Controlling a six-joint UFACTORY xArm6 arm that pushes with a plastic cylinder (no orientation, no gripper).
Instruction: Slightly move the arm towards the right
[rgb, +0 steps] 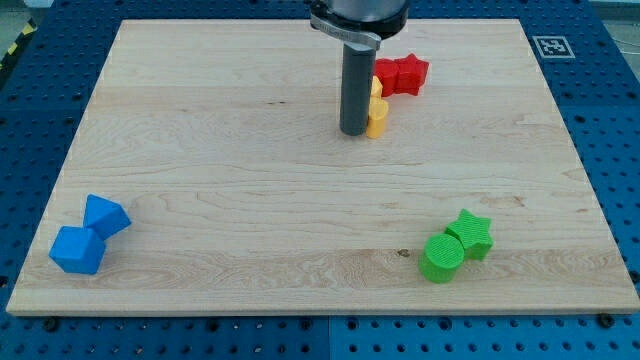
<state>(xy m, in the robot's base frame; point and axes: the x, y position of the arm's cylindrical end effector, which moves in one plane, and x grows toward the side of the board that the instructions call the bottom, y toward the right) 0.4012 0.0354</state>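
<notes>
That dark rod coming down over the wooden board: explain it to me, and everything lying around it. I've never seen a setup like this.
The rod is the end of a robot arm. It has no grasping tool and holds nothing; its lower end, my tip, slides over the wooden board and pushes blocks about. There is one picture, looking down at the board from its near edge. The tip stands just left of a yellow block, seemingly touching it. Behind that, towards the view's top, lies a red star-shaped block. At bottom left sit two blue blocks. At bottom right, a green cylinder rests against a green star.
</notes>
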